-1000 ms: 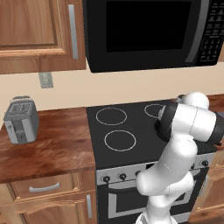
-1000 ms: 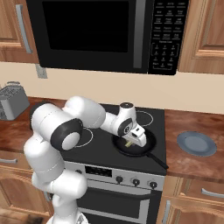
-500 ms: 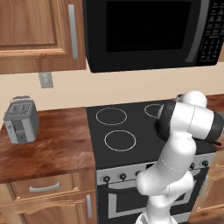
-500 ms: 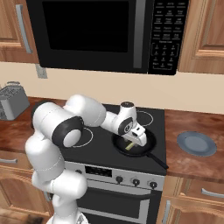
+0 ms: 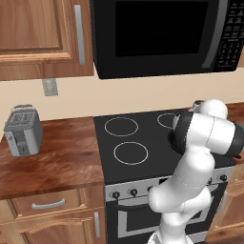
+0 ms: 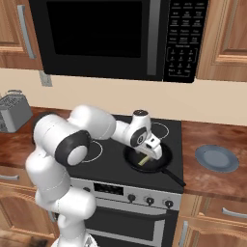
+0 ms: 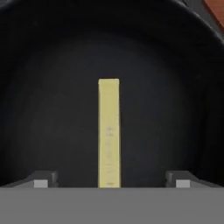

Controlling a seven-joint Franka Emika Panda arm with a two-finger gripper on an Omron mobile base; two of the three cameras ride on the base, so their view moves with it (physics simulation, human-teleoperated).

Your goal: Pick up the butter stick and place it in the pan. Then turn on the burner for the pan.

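A: Big items first. Black microwave [image 6: 120, 41] over the stove [image 6: 176, 137], wood cabinets around it. Keypad on its right side carries small white markings, too blurred to read. No brand legible anywhere.

B: Counter?

A: Dark wood counter [image 5: 52, 162] either side of the stove. Silver toaster [image 5: 22, 130] on the left stretch, grey-blue plate [image 6: 216, 158] on the right stretch, well apart from the pan.

B: Arm pose?

A: White arm [image 6: 67, 144] rises from the base, elbow bent high, forearm reaching across the cooktop. Wrist turned down over the front right burner, hand pointing into the pan [image 6: 161, 164].

B: Jaws?

A: Spread wide. In the hand view the two dark tips sit far apart at the bottom corners, one fingertip [image 7: 41, 179] on the left, the other on the right. The gripper [image 6: 149, 153] pinches nothing.

B: Butter stick?

A: Butter stick [image 7: 108, 133] lies flat on the pan's black floor [image 7: 52, 109], running lengthwise between the tips, touching neither. In the right base view its pale end [image 6: 144, 160] shows just below the hand. Pan handle points toward the front right.
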